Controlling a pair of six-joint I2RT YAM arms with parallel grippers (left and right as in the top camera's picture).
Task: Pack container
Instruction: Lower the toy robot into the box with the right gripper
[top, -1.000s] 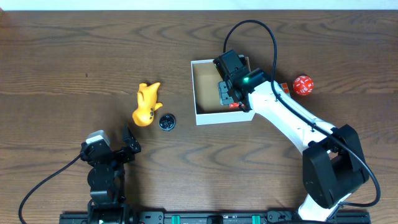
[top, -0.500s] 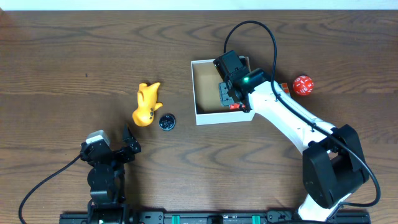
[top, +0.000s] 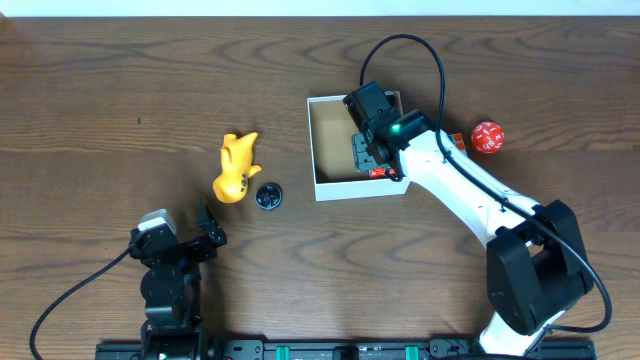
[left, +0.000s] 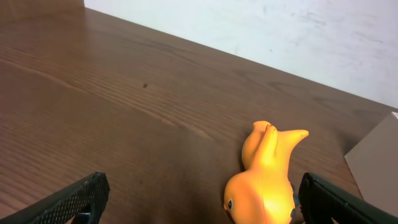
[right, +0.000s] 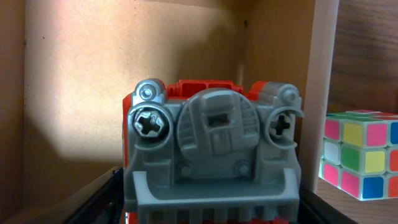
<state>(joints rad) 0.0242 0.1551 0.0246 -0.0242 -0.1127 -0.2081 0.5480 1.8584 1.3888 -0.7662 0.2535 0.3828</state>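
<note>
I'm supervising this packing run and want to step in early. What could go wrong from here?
The right gripper holds the grey and red toy close to the thin right wall of the container; opening or lifting out could snag that wall and drag the box. The Rubik's cube sits just outside that wall and might get shoved. The yellow toy and the black round piece lie close together, so grasping one may knock the other.

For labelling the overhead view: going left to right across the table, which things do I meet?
Yellow toy → black disc → box → red ball.
</note>
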